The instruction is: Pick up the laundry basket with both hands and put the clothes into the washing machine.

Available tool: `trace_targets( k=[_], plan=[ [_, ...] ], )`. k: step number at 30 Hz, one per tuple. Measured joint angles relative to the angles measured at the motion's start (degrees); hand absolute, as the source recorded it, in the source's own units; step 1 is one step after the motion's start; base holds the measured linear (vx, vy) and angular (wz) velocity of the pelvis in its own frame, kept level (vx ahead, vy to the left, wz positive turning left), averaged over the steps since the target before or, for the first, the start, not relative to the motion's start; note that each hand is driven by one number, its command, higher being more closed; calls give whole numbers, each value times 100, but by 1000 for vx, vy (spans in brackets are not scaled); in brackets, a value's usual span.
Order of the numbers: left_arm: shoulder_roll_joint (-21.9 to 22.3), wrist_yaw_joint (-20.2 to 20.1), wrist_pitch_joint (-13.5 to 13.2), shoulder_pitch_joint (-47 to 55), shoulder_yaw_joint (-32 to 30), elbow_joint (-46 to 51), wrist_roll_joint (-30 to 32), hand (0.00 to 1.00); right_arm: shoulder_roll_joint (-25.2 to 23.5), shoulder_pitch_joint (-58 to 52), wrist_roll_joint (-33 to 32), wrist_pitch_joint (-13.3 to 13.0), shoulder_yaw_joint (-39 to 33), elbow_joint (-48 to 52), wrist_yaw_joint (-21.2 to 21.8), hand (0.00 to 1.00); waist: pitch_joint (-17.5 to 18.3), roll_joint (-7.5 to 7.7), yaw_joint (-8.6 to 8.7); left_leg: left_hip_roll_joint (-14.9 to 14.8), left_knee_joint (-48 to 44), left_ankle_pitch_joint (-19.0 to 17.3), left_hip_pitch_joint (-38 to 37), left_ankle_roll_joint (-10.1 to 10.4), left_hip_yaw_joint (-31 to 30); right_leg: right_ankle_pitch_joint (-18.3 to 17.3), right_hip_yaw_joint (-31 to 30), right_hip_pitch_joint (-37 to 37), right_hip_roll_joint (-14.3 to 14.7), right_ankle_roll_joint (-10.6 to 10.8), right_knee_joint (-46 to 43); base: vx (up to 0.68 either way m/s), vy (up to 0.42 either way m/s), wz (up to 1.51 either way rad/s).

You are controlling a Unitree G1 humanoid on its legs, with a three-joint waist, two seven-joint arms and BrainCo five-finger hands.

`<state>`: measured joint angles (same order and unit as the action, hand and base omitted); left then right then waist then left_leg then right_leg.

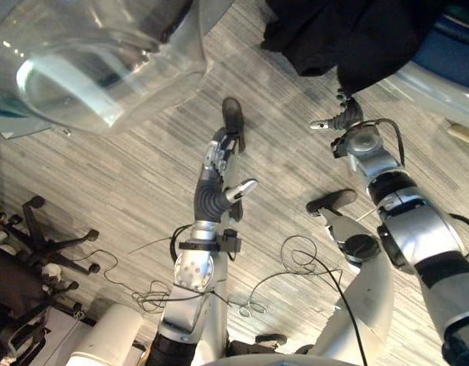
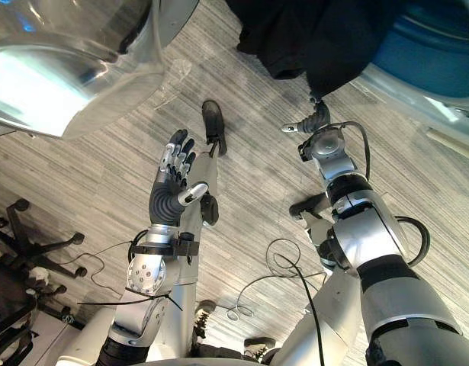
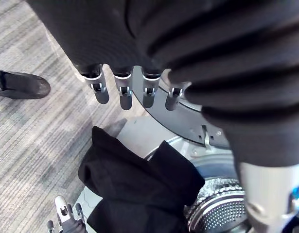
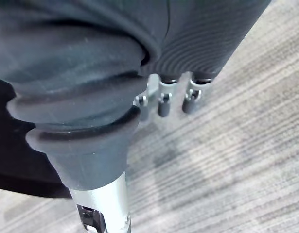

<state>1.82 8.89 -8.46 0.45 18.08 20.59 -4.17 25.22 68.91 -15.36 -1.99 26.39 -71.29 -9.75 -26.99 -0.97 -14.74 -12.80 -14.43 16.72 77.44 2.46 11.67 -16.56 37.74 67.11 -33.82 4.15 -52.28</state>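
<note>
floor point(image 1: 104, 175): grey carpet
black clothes point(image 1: 348, 38): far right, draped from the drum point(image 3: 222, 208) mouth
right robot hand point(image 1: 346, 116): nearer, just below them, fingers loose, empty
left robot hand point(image 1: 217, 162): open, empty, well apart

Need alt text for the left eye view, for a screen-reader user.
Black clothes hang from the washing machine rim, with the robot's right hand at their lower edge. The left hand is open and empty above the grey floor, near the glass door.
</note>
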Motion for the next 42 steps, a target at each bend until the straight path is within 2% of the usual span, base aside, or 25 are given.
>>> trace_targets(
  k=[4,6,8,11,13,15,16,21,24,28,31,42],
  plan=[
    [62,3,42,1,61,1,-220,0,-178,288,-779,-2,300,-219,-5,0,8,-14,-96,112,-53,-7,72,-10,-107,-116,20,13,-121,15,-202,-54,-41,21],
    [52,12,50,3,162,4,-316,0,-186,449,-1120,-34,304,-222,-16,0,68,-116,-190,138,-58,-14,159,-22,-201,-129,104,17,-132,12,-246,-44,-28,14],
    [42,18,49,9,235,7,-426,0,-269,629,-1464,-95,290,-217,-30,0,117,-200,-201,203,-64,3,228,-32,-264,-170,151,37,-221,2,-338,-38,-15,23],
    [28,161,39,9,358,7,-649,0,-375,849,-2096,-388,87,-112,-270,0,118,-202,-231,310,-72,52,254,-28,-315,-279,146,61,-335,25,-475,-37,-4,25],
    [8,254,21,9,545,6,-756,0,-339,895,-2491,-611,-335,54,-508,0,124,-212,-358,390,-72,66,271,-23,-357,-348,152,73,-432,27,-598,-26,-2,29],
    [1,283,-35,9,632,-3,-888,0,-280,1011,-2670,-770,-735,130,-731,0,131,-223,-437,423,-72,75,311,-19,-384,-390,157,87,-455,42,-653,-26,9,24],
    [0,282,-132,7,715,-70,-1020,0,-160,1066,-2710,-834,-1050,241,-934,0,177,-300,-499,498,-72,79,387,-28,-445,-450,169,110,-522,56,-739,-37,27,31],
    [-29,412,-208,-6,923,-125,-1331,0,7,1189,-2935,-763,-1068,235,-1175,0,202,-343,-511,612,-73,152,515,-52,-528,-517,145,203,-641,142,-849,-20,38,22],
    [-46,513,-211,-44,1113,-256,-1331,0,13,1364,-3135,-666,-837,79,-1176,0,202,-343,-506,624,-119,155,583,-53,-555,-519,137,224,-641,145,-860,-13,46,7],
    [-61,590,-207,-78,1229,-274,-1332,0,-10,1532,-3472,-626,-47,-477,-1131,0,204,-346,-487,613,-182,131,611,-32,-559,-525,115,230,-629,157,-857,-25,40,-3],
    [-98,638,-206,-109,1351,-275,-1372,0,-174,1527,-4048,-618,567,-972,-1125,0,204,-346,-478,578,-194,119,613,-47,-515,-525,41,294,-604,157,-856,-46,35,-8],
    [-94,662,-205,-112,1353,-470,-1558,0,-308,1494,-4502,-664,1075,-1128,-1150,0,205,-347,-466,556,-230,157,618,-59,-459,-522,-35,348,-590,159,-846,-55,28,-2]
  ],
)
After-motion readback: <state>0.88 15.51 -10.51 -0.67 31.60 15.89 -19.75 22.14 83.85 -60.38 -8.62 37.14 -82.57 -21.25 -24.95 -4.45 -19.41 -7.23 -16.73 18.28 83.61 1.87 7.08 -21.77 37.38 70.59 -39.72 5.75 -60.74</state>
